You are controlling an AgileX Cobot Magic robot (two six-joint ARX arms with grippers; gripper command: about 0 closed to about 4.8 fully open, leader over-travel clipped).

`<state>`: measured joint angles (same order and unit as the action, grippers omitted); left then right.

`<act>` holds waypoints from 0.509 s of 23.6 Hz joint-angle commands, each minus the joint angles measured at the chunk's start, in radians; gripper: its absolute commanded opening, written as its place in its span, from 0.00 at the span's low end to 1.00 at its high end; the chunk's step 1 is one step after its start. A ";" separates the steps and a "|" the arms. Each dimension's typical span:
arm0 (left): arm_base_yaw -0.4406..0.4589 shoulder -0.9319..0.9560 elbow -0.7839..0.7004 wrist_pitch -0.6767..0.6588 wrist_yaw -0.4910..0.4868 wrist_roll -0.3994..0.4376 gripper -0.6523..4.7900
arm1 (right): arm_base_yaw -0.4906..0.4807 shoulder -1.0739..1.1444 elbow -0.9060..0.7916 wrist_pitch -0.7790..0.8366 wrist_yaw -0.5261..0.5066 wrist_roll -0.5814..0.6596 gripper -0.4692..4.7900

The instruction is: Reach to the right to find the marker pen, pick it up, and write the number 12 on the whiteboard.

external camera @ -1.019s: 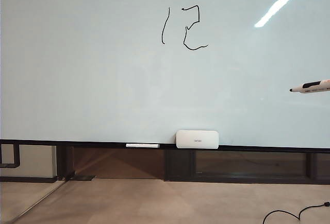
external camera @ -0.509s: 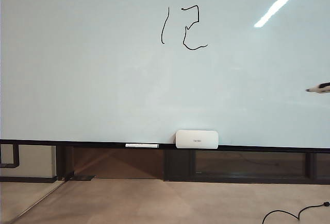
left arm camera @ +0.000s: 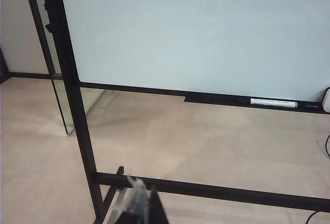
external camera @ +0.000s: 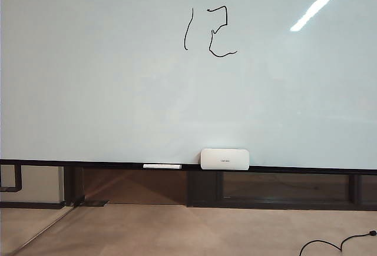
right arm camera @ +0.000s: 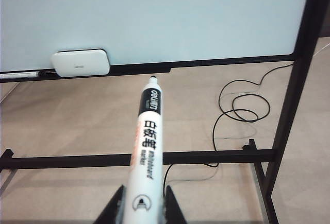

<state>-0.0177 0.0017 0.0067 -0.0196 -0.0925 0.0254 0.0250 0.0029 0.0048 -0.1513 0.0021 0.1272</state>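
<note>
While the number 12 (external camera: 211, 31) sits high on the whiteboard (external camera: 106, 91), the right gripper (right arm camera: 143, 206) clamps the marker pen (right arm camera: 147, 141), tip aimed lengthwise at the board's ledge (right arm camera: 206, 63). The left gripper (left arm camera: 140, 207) looks pinched together, empty.

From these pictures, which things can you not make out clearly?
- Exterior view: both grippers and the marker pen lie outside the frame.
- Left wrist view: the left gripper is cut off by the edge; open or shut is unclear.
- Exterior view: print on the white box is too small.
- Wrist views: the number 12 is out of frame.
</note>
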 commanded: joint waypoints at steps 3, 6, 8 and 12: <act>0.000 0.000 0.002 0.006 0.003 0.001 0.11 | -0.028 0.001 0.005 0.014 -0.001 0.003 0.09; 0.000 0.000 0.002 0.006 0.003 0.001 0.11 | -0.061 0.001 0.005 0.014 -0.001 0.003 0.09; 0.000 0.000 0.002 0.006 0.003 0.001 0.11 | -0.083 0.001 0.005 0.014 -0.001 0.003 0.09; 0.000 0.000 0.002 0.006 0.003 0.001 0.11 | -0.093 0.001 0.005 0.014 -0.001 0.003 0.09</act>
<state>-0.0174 0.0017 0.0071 -0.0196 -0.0925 0.0254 -0.0704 0.0029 0.0048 -0.1516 0.0013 0.1272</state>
